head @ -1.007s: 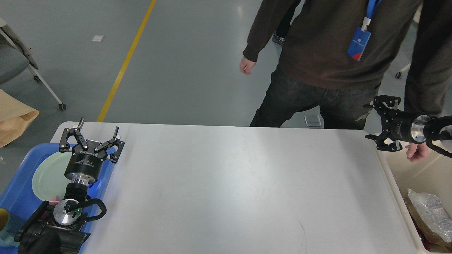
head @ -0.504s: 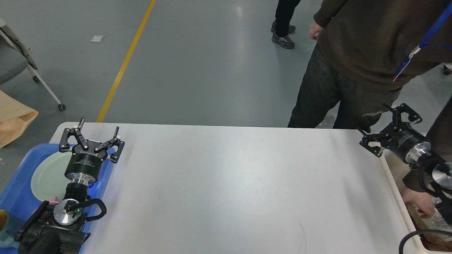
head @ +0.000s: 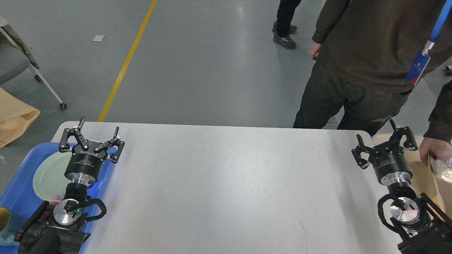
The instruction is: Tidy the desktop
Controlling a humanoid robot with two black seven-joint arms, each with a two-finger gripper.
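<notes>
Desktop (head: pixel 226 183) flanked by raised arms.

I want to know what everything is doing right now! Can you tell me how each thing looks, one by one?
desktop: bare, nothing lying on it.
left gripper: open, holding nothing, above the tray's edge.
right gripper: open, holding nothing, at the table's right edge.
blue tray: holds a pale green plate.
person's hand: gripping crinkly clear plastic over the cream bin.

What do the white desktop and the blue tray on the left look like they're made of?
The desktop looks like matte laminate or coated board: smooth white, soft light sheen, rounded corners. The blue tray looks like molded plastic: even colour, rounded raised rim, slight gloss.
</notes>
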